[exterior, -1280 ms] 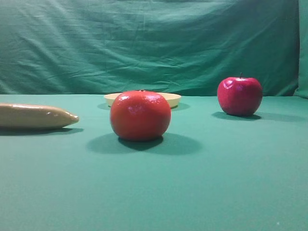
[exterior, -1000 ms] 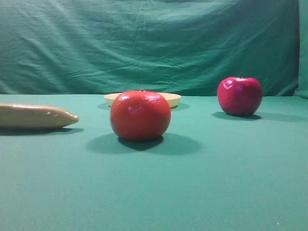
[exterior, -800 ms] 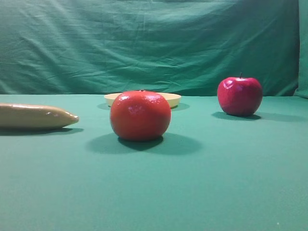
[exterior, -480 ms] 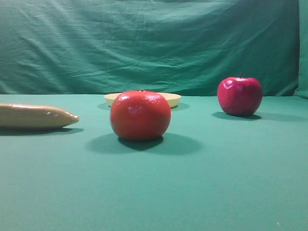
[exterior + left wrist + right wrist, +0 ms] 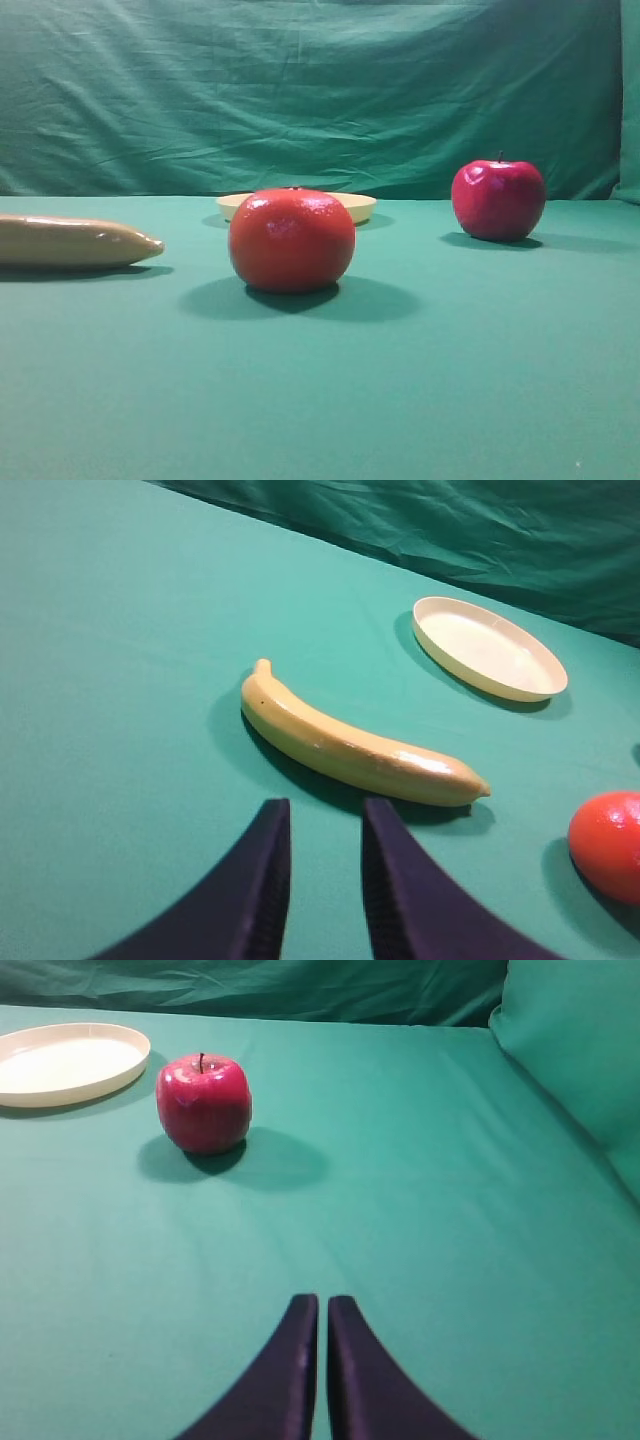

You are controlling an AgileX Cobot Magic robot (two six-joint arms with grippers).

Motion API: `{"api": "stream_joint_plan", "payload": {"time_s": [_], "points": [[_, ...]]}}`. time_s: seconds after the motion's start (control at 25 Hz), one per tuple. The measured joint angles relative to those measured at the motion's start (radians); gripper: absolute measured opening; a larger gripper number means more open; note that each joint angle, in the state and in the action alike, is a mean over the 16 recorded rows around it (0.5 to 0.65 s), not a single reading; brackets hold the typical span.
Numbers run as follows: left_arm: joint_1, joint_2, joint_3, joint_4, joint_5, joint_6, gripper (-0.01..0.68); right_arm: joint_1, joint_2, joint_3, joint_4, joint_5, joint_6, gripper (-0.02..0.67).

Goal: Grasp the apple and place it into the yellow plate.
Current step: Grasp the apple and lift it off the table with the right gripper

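The crimson apple (image 5: 498, 200) stands on the green cloth at the right; it also shows in the right wrist view (image 5: 203, 1103), far ahead and left of my right gripper (image 5: 322, 1301), whose fingers are shut and empty. The yellow plate (image 5: 361, 206) lies at the back centre, partly hidden behind an orange-red fruit. The plate is empty in the right wrist view (image 5: 65, 1061) and in the left wrist view (image 5: 490, 648). My left gripper (image 5: 325, 805) hangs slightly open and empty, just short of a banana. Neither gripper shows in the exterior view.
A large orange-red round fruit (image 5: 291, 240) stands in front of the plate and shows at the right edge of the left wrist view (image 5: 608, 845). A yellow banana (image 5: 75, 241) lies at the left (image 5: 350, 745). A green backdrop hangs behind, with a raised cloth fold (image 5: 570, 1050) at the far right.
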Motion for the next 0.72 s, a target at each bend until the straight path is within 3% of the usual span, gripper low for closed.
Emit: {"api": "stream_joint_plan", "payload": {"time_s": [0.4,0.72], "points": [[0.0,0.0,0.0,0.0,0.0,0.0,0.157,0.0,0.004,-0.018,0.042,-0.19,0.04,0.0],[0.0,0.0,0.0,0.0,0.0,0.0,0.157,0.0,0.122,-0.161,0.073,-0.224,0.097,0.0]]}}
